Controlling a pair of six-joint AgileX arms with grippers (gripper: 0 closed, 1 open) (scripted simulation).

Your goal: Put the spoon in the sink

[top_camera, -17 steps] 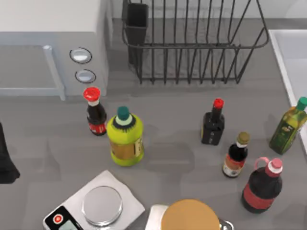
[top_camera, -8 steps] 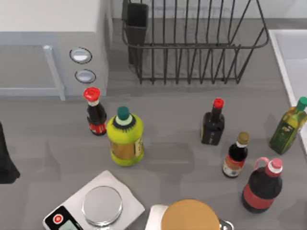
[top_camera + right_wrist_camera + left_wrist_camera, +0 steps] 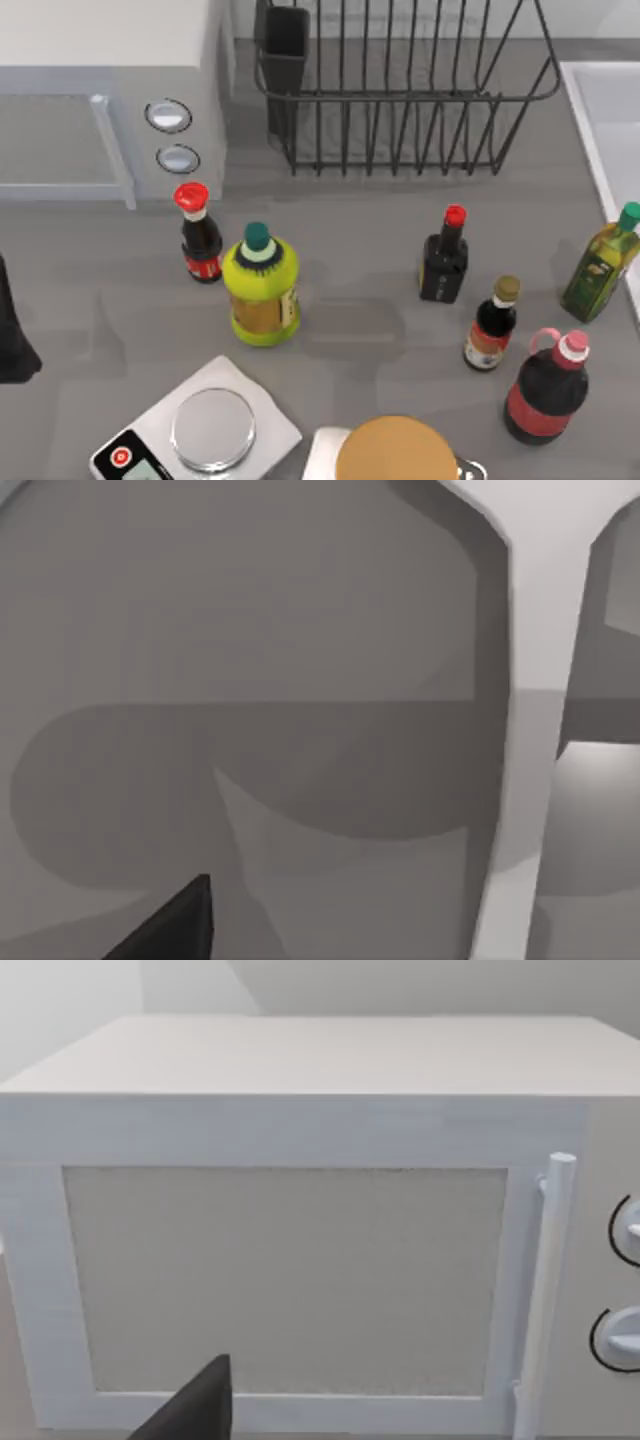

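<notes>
**Sink at the right edge, both arms off to the sides**

Sink (image 3: 605,120) — its white basin and pale rim lie at the tabletop's (image 3: 360,270) far right edge, beside the black dish rack (image 3: 400,90). No spoon can be made out. Left arm (image 3: 12,330) sits at the left edge, facing the microwave (image 3: 300,1210); one dark fingertip (image 3: 200,1405) shows, so I cannot tell whether those fingers are apart. Right wrist view shows perhaps the sink's rim (image 3: 530,710) and one fingertip (image 3: 175,925) — state likewise unclear.

Left arm (image 3: 12,330) parked at table's left edge.
</notes>
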